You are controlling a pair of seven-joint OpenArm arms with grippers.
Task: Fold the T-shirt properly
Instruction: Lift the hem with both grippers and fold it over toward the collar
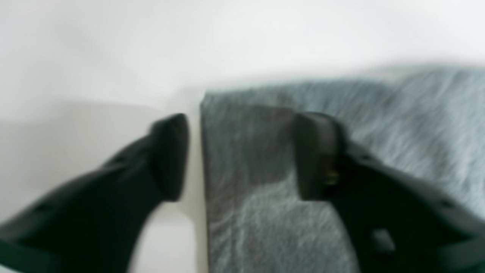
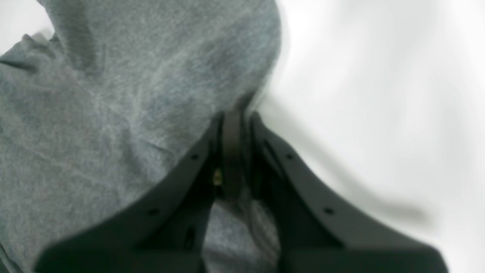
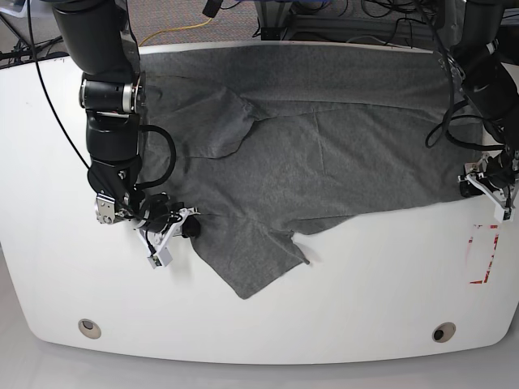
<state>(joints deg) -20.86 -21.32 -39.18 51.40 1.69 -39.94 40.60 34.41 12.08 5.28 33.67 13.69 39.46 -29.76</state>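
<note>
White bench, rounded at its near corners, carries the T-shirt, which lies spread across the far half with its long axis running left to right in the base view. Nearest the viewer, one loose flap of cloth hangs toward the front edge, and bare surface lies open all along the front. At mid-depth the two arms stand at opposite ends of the cloth. The right gripper, on the base view's left, has its jaws pressed together on the shirt's near edge; the right wrist view shows grey cloth rising from between the tips. The left gripper, on the base view's right, stands with its jaws apart astride the shirt's side edge: one fingertip over bare bench, the other over cloth, the straight edge running between them and away from the camera. Whether this gripper touches the fabric cannot be told. The cloth extends from that edge toward the other arm, so the coming grasp turns on closing across this edge. Farther back, a folded sleeve lies on the body, and the shirt reaches the bench's far rim, leaving little room there.
</note>
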